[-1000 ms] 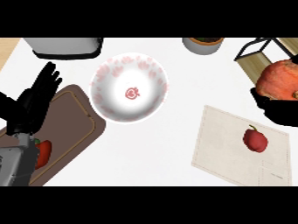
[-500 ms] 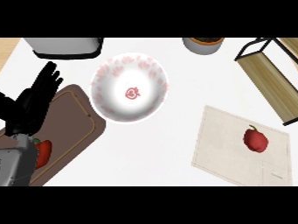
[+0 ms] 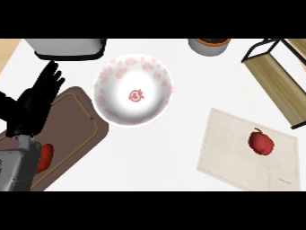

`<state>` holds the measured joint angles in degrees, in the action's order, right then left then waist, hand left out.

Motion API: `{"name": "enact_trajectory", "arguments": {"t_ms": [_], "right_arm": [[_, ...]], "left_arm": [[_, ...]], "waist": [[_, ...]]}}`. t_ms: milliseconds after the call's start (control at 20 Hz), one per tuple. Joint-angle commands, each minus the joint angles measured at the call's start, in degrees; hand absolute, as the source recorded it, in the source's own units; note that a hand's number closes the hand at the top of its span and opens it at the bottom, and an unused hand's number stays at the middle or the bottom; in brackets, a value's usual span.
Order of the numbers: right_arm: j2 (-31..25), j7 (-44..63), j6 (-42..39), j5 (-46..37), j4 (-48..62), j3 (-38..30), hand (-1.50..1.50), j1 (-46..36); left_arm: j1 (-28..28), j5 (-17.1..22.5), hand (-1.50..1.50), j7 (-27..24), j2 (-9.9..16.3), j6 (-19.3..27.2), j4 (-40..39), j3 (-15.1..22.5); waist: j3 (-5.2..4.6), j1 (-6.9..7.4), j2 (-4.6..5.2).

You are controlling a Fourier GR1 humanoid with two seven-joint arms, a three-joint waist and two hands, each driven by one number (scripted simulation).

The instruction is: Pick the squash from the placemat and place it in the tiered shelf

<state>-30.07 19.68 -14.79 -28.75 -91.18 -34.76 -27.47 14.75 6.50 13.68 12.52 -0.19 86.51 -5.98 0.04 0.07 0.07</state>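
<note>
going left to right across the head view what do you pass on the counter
left hand over the brown board → white plate with red marks → beige placemat → red bell pepper lying on it → wooden tiered shelf toward the right edge. The right hand does not show.

Pretty bright, even light all over the white worktop [image 3: 168, 166], no harsh glare apart from a washed-out white centre on the round red-patterned plate [image 3: 134, 96]. Shadows are barely there, just a thin soft edge under the beige cloth placemat [image 3: 234, 166]. The plate looks stretched taller than wide.
</note>
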Motion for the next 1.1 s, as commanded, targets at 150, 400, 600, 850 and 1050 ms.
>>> {"name": "enact_trajectory", "arguments": {"t_ms": [150,400,600,850,1050], "right_arm": [[-3.65,-7.97,4.33,1.36,11.18,0.19,1.5,0.39],[-6.79,-13.03,4.71,3.88,17.44,-1.64,1.5,0.61],[-10.82,-15.69,4.52,5.22,22.68,-1.77,1.5,-0.42],[-12.32,-17.73,16.16,0.86,36.21,-3.99,-1.5,-5.22],[-11.76,-27.13,22.4,2.78,43.59,-5.34,-1.5,-8.44]], "left_arm": [[-1.13,-1.84,0.0,-3.34,-1.87,0.37,-1.92,0.45],[4.92,0.41,0.0,1.56,0.17,-0.9,-3.99,-1.68],[-1.11,-2.75,0.0,-1.21,-2.59,0.62,-0.82,1.08],[-2.42,-2.3,0.0,-4.97,-0.98,-1.36,-1.55,-0.34],[1.43,-1.6,0.0,2.44,-1.67,0.19,1.85,0.63]], "waist": [[-0.04,0.04,-0.03],[-0.03,-0.17,0.0],[-0.03,0.03,-0.05],[-0.01,0.6,0.14],[0.05,0.89,0.18]]}}
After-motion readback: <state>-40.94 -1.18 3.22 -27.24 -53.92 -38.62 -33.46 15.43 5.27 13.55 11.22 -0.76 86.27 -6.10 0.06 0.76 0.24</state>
